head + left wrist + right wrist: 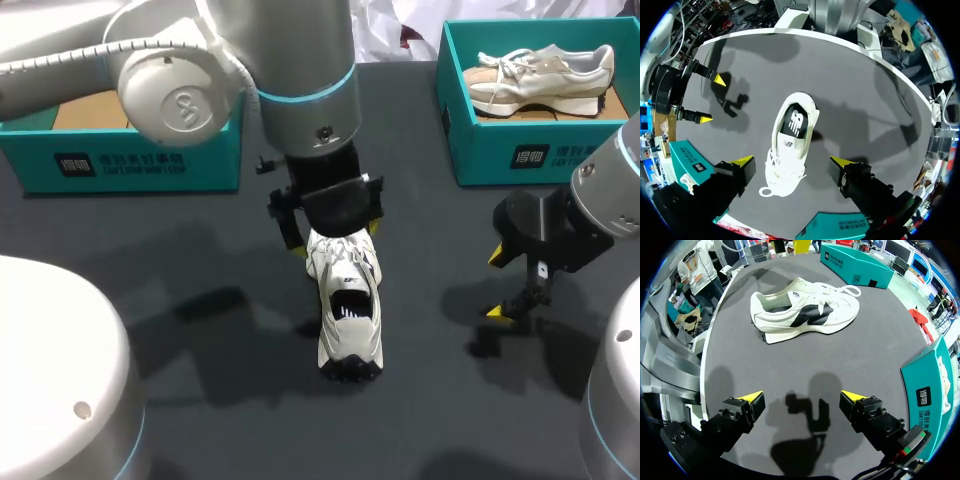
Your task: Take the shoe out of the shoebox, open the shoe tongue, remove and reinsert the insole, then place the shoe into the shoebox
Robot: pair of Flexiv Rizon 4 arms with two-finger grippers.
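Left jaws apart — shoe point(790, 145) between, untouched

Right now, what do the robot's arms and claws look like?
The left arm and right arm are thick, rounded silver-grey tubes with thin light-blue rings at the joints. One left-arm joint cap carries a round embossed mark. Each wrist ends in a black, blocky housing. The left claw and right claw each have two black fingers with bright yellow wedge tips.
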